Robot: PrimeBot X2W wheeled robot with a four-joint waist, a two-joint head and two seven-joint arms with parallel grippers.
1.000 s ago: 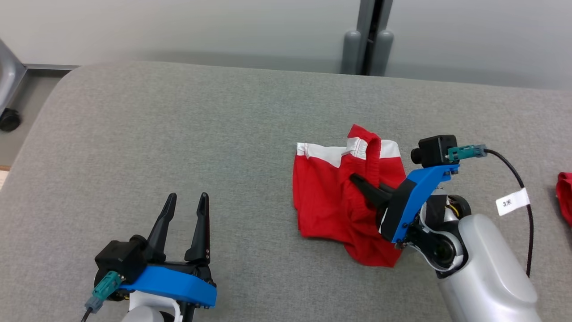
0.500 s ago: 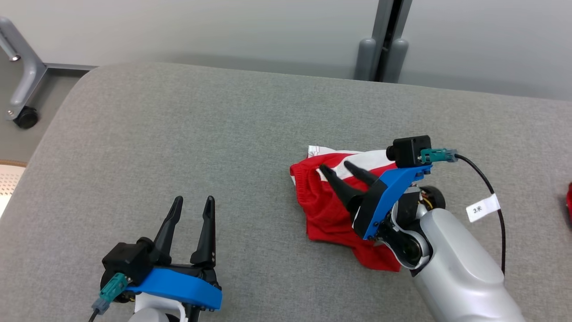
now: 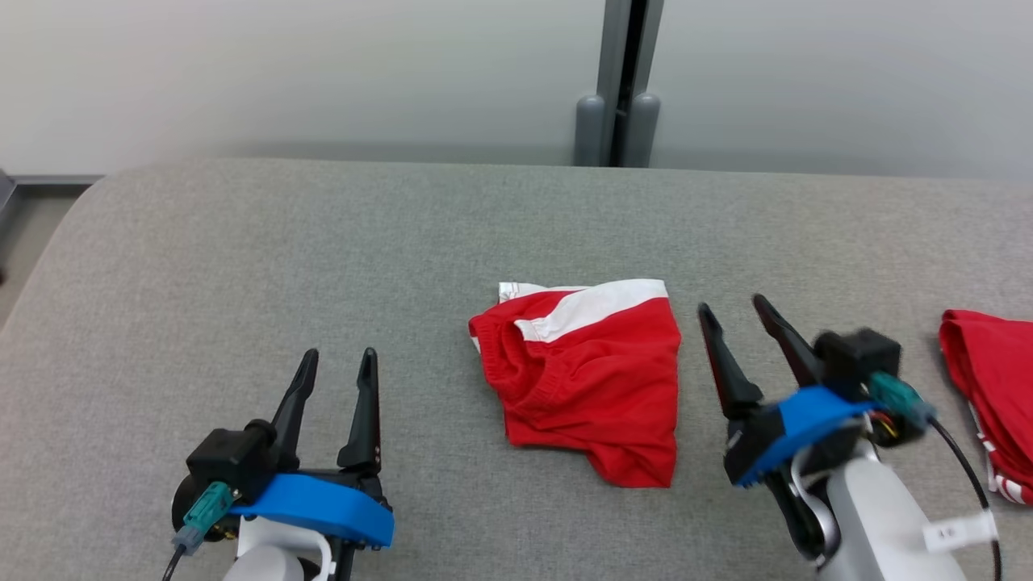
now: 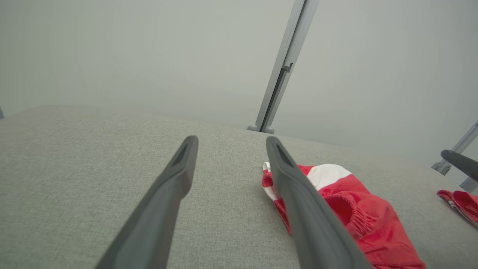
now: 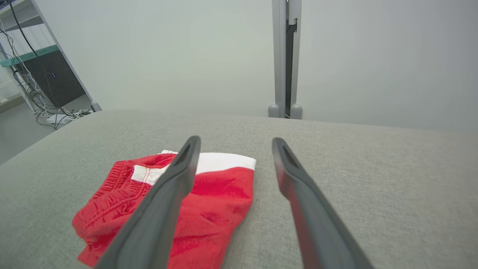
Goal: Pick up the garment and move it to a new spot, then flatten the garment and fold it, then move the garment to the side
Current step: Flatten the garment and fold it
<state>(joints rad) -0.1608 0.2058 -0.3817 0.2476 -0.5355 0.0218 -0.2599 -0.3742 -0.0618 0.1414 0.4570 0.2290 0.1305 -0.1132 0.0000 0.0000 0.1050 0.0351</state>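
Red garment lies rumpled mid-tabletop, both hands spread and empty — right hand just beside its right edge, left hand well apart near the front edge — flattening looks next: pinch opposite corners, draw outward, keep low.

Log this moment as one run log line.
garment: on grey surface, unheld | left gripper: open, empty | right gripper: open, empty, right of garment
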